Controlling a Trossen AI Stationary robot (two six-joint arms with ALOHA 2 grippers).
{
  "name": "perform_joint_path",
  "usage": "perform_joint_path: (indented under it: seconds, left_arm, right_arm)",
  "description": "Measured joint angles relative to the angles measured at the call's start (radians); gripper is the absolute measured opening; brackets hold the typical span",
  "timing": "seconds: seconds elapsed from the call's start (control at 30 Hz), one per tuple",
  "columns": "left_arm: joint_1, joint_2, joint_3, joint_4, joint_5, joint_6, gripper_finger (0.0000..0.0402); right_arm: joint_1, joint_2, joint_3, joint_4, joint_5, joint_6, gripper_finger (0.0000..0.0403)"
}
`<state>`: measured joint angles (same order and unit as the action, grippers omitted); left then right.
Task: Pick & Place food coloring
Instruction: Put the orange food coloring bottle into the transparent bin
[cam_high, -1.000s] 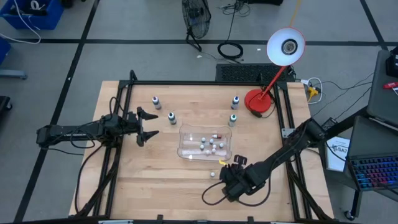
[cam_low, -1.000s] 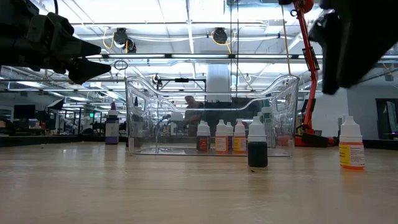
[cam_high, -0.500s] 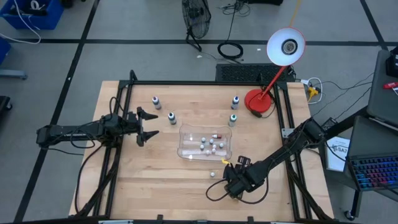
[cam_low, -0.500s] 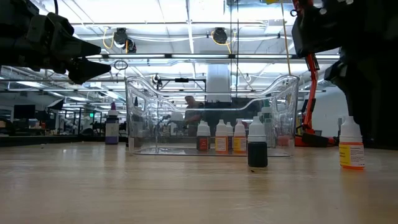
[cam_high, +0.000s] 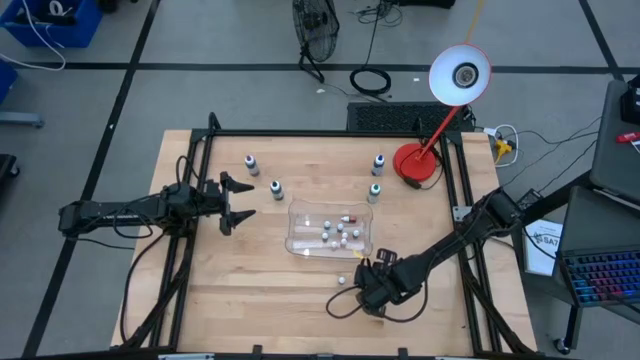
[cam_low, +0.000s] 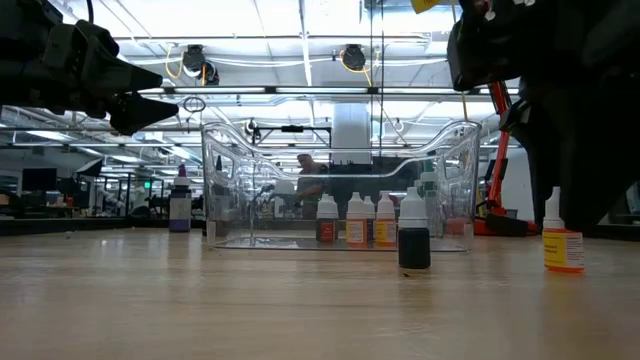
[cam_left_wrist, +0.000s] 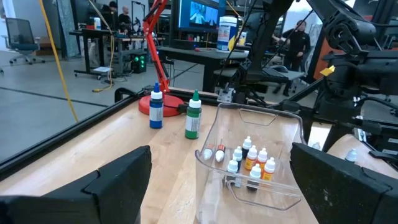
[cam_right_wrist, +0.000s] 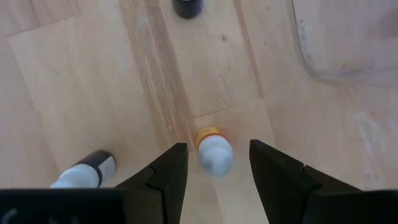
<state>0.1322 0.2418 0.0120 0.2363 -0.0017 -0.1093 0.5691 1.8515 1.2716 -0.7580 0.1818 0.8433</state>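
Several tiny dropper bottles of food coloring (cam_left_wrist: 249, 163) stand inside the clear tray (cam_high: 300, 243). More stand on the wood near the tray's near side: an orange-bodied one (cam_right_wrist: 214, 153), also in the low view (cam_low: 564, 240), and a black-bodied one (cam_low: 414, 236). My right gripper (cam_right_wrist: 214, 171) is open and points down over the orange bottle, a finger on either side and not touching. A dark bottle (cam_right_wrist: 84, 174) shows beside its finger. My left gripper (cam_high: 236, 203) waits open, left of the tray.
Four taller bottles stand toward the far side (cam_high: 250, 162) (cam_high: 276, 188) (cam_high: 378, 163) (cam_high: 374, 192). A red desk lamp's base (cam_high: 415, 165) sits at the far right corner. Black frame rails run along the table's left and right sides. Bare wood lies near the near edge.
My right gripper has come down toward the orange bottle and hardly moved sideways, so its fingers now stand around the bottle. The left arm has kept still.
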Motion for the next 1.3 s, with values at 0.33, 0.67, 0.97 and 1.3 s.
perform_joint_path:
  seconds: [0.33, 0.67, 0.97, 1.3]
  left_arm:
    - [0.000, 0.000, 0.000, 0.000, 0.000, 0.000, 0.0379]
    - [0.000, 0.000, 0.000, 0.000, 0.000, 0.000, 0.0379]
    - [0.000, 0.000, 0.000, 0.000, 0.000, 0.000, 0.0379]
    - [0.000, 0.000, 0.000, 0.000, 0.000, 0.000, 0.0379]
  right_arm:
    - [-0.006, 0.000, 0.000, -0.001, 0.000, -0.015, 0.0152]
    - [-0.007, -0.001, -0.012, 0.012, 0.000, -0.019, 0.0102]
    - [-0.012, -0.012, -0.090, 0.089, -0.014, -0.078, 0.0054]
    - [-0.012, -0.158, -0.094, 0.160, 0.079, -0.188, 0.0054]
